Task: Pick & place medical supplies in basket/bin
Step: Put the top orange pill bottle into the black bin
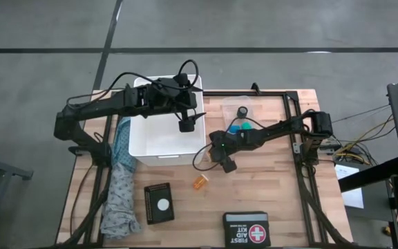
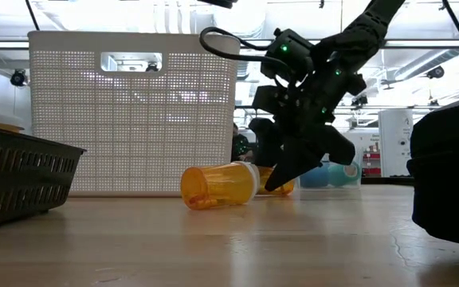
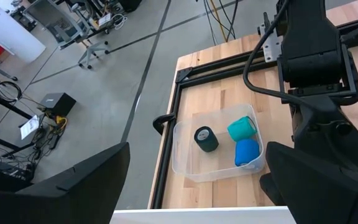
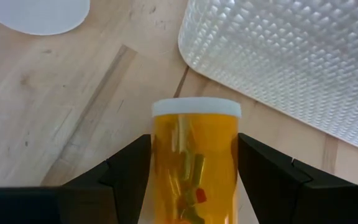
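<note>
My right gripper [image 1: 227, 164] is shut on an orange pill bottle [image 4: 194, 168] low over the table, just right of the white slotted basket [image 1: 159, 142]. A second orange bottle [image 1: 200, 182] lies on its side on the table nearer the front; it also shows in the low view [image 2: 217, 185]. My left gripper [image 1: 185, 125] hangs open and empty over the basket's right part. A clear tub [image 3: 219, 146] holds black, teal and blue round pieces. The teal patterned cloth [image 1: 119, 190] lies along the table's left edge. My right gripper pinches the bottle's orange body [image 4: 161, 171] between its two fingers, one on each side. The fingers slant down and lie along the bottle, whose white cap [image 4: 196, 107] points away from the wrist. In the low view the bottle [image 2: 284, 188] sits at table level; whether it rests on the wood I cannot tell.
A black case marked FIRST AID KIT [image 1: 246, 229] lies at the front edge. A small black slotted tray with a white disc [image 1: 159, 203] stands front left. A white round thing [image 4: 36, 12] lies on the wood beyond the held bottle.
</note>
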You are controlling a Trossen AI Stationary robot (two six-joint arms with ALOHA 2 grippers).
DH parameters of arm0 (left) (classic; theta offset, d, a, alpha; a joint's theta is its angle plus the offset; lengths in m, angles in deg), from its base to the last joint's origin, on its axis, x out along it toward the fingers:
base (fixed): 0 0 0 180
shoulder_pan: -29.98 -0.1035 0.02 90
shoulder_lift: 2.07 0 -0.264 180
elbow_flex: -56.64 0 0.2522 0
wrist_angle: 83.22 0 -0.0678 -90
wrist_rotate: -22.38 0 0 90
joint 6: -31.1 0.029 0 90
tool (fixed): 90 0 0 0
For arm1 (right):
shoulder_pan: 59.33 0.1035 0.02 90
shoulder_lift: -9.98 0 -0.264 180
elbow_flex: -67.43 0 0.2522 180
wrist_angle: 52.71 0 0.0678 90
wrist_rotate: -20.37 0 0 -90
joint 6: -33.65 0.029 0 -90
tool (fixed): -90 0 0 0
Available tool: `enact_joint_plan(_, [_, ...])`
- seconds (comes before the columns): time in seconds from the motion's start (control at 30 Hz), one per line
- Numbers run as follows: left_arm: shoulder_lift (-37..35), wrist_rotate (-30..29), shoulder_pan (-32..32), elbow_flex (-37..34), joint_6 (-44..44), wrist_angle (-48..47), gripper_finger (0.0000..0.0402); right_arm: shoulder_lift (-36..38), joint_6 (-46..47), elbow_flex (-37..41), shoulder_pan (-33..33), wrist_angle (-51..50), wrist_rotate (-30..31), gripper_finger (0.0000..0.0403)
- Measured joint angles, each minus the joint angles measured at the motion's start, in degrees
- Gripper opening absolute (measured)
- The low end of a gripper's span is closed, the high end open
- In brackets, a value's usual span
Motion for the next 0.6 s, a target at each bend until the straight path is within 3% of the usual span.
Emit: enact_joint_plan(0.6, [0.00,-0.01,-0.01,0.00,-0.02,0.00,0.0381,-0.01,2.49,0.00,0.00,0.03,0.09,0.0188])
